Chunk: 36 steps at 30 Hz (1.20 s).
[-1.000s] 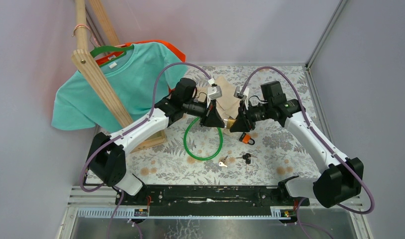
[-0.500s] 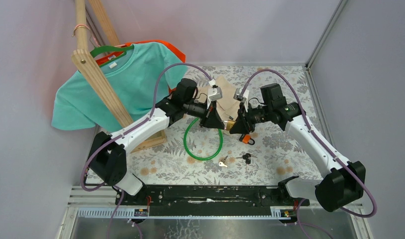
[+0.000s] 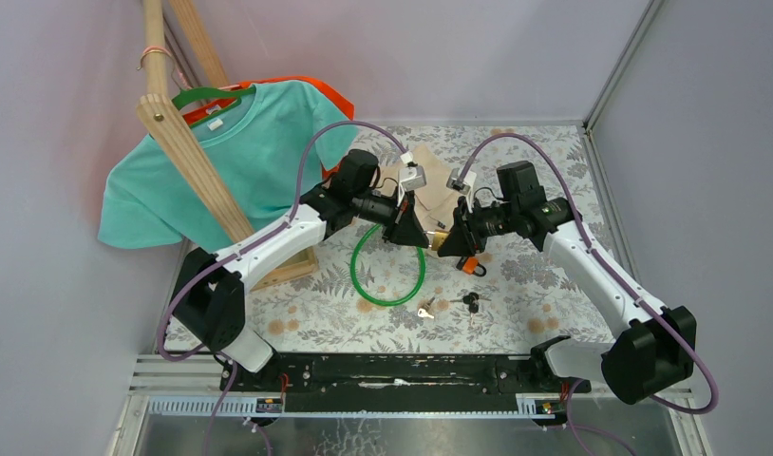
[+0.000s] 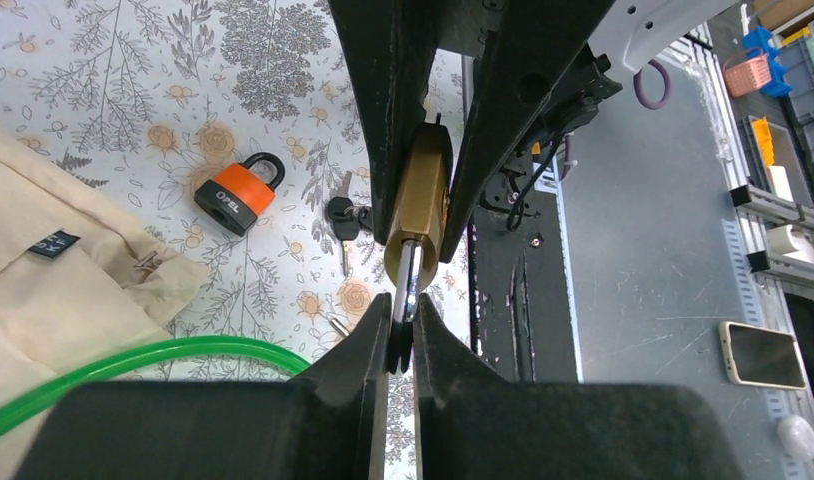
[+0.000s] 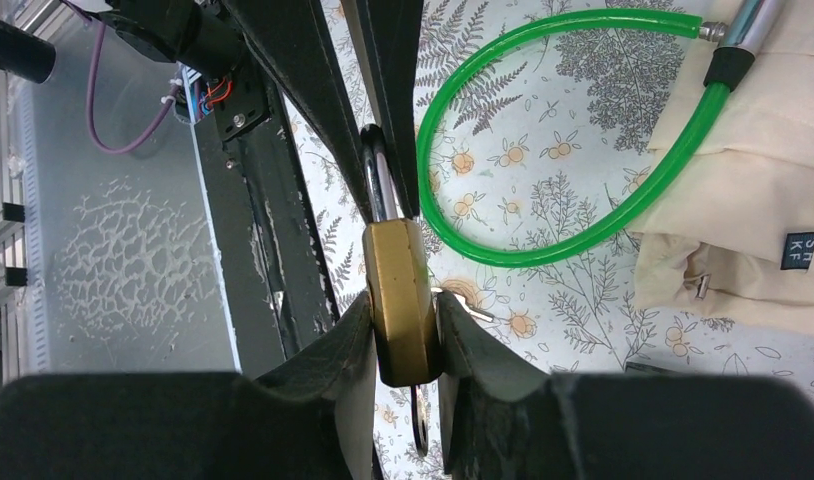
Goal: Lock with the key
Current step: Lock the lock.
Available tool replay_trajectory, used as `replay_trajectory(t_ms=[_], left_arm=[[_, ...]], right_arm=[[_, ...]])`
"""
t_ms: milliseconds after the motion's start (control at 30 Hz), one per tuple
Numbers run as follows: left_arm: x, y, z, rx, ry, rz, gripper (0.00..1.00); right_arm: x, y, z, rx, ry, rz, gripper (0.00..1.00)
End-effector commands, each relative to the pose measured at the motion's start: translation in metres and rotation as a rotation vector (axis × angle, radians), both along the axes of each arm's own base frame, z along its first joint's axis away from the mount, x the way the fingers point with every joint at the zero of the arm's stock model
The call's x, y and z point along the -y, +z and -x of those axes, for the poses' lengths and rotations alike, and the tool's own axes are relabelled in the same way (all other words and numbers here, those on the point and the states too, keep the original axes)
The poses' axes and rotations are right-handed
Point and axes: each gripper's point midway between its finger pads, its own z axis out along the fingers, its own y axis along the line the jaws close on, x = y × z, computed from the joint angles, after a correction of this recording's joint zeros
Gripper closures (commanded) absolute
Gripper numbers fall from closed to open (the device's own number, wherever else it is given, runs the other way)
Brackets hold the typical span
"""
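Note:
A brass padlock (image 5: 401, 300) hangs above the table, and my right gripper (image 5: 403, 340) is shut on its body. A silver shackle sticks out of the padlock's (image 4: 420, 200) near end. My left gripper (image 4: 401, 335) is shut on the shackle. In the top view the two grippers meet tip to tip over the table's middle, the left gripper (image 3: 423, 233) on the left and the right gripper (image 3: 451, 239) on the right. A dark part shows edge-on below the padlock in the right wrist view.
An orange and black padlock (image 3: 469, 265) lies just under the right gripper. Loose keys (image 3: 425, 310) and a black-headed bunch (image 3: 471, 301) lie nearer the front. A green cable loop (image 3: 387, 266), a beige bag (image 3: 430, 185) and a teal shirt (image 3: 221, 161) on a wooden stand are to the left and behind.
My right arm has barely moved. Both grips are unchanged.

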Motion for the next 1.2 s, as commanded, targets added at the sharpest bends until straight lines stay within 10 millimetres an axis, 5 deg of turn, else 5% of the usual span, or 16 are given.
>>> replay_trajectory(t_ms=[0, 567, 900, 1167], left_arm=[[0.044, 0.048, 0.057, 0.044, -0.236, 0.177, 1.00], [0.048, 0.040, 0.062, 0.030, -0.245, 0.187, 1.00], [0.057, 0.034, 0.087, 0.059, -0.359, 0.145, 1.00], [0.052, 0.029, 0.085, 0.077, -0.348, 0.138, 1.00]], right_arm=[[-0.044, 0.062, -0.026, 0.275, 0.097, -0.222, 1.00], [-0.047, 0.065, -0.028, 0.272, 0.095, -0.238, 1.00], [-0.047, 0.066, -0.025, 0.282, 0.115, -0.247, 1.00], [-0.033, 0.063, -0.030, 0.308, 0.077, -0.222, 1.00]])
